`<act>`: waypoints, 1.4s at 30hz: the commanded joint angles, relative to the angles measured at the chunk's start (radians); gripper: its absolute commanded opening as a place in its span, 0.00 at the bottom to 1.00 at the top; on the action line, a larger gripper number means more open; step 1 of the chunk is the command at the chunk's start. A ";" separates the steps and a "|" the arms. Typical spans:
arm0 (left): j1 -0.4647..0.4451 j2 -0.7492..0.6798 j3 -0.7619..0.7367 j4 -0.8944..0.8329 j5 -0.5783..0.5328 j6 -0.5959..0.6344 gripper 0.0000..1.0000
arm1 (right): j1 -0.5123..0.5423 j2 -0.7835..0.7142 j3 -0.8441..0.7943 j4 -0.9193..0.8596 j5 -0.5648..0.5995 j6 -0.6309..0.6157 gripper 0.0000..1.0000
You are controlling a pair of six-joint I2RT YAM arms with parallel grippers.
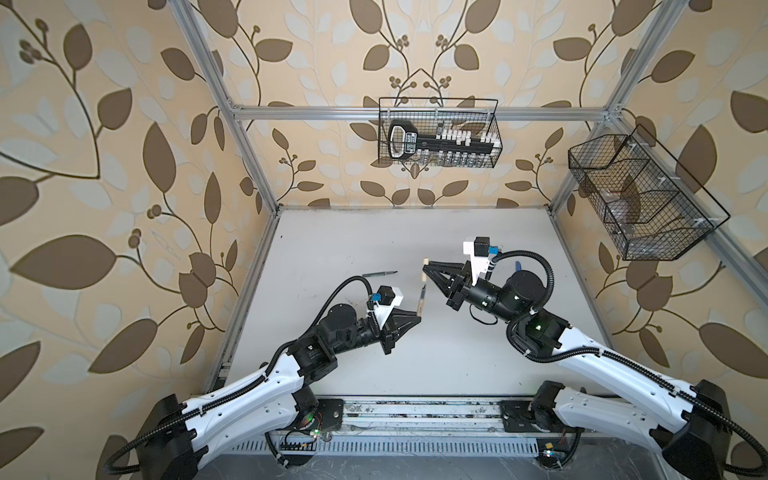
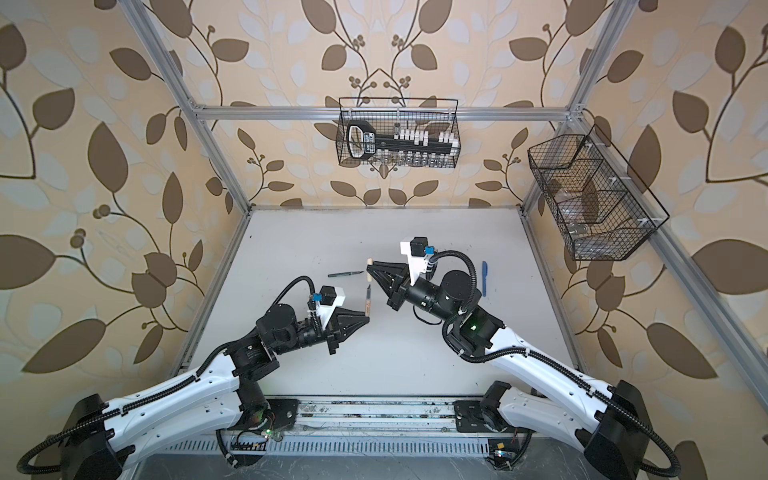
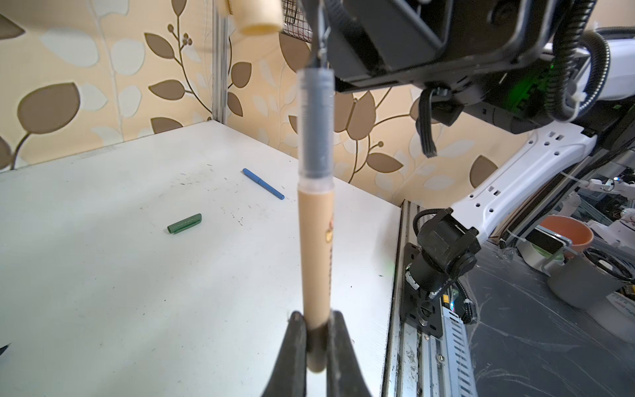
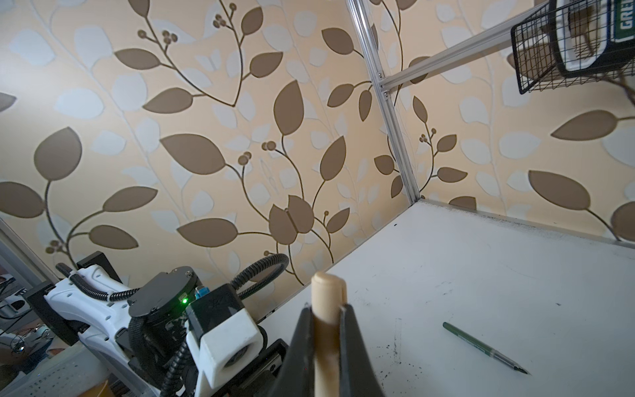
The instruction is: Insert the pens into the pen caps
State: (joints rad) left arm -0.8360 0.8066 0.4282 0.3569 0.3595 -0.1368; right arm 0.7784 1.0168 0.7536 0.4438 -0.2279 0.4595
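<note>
My left gripper (image 1: 417, 318) (image 3: 316, 330) is shut on the rear end of the tan pen (image 1: 421, 302) (image 2: 368, 301) (image 3: 314, 257). The pen's grey tip section points away from me, toward the tan pen cap (image 1: 424, 270) (image 2: 368, 268) (image 4: 328, 299). My right gripper (image 1: 426, 271) (image 4: 328, 318) is shut on that cap. In the left wrist view the cap's open end (image 3: 261, 17) sits a little to one side of the pen tip, apart from it. The green pen (image 1: 379, 273) (image 4: 484, 347) lies uncapped on the table, the green cap (image 3: 184, 223) elsewhere. The blue pen (image 2: 484, 277) (image 3: 263, 184) lies flat.
A wire basket (image 1: 438, 133) with a black tool hangs on the back wall. Another wire basket (image 1: 640, 199) hangs on the right wall. Aluminium frame posts stand at the white table's (image 1: 353, 232) corners. A metal rail (image 1: 415, 415) runs along the front edge.
</note>
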 commanded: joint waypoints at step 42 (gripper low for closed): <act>0.014 -0.017 0.032 -0.001 -0.008 0.018 0.00 | 0.016 -0.020 -0.030 0.006 -0.011 0.018 0.00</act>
State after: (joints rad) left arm -0.8360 0.8116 0.4286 0.3382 0.3584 -0.1333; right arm 0.7898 0.9989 0.7444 0.4446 -0.2504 0.4751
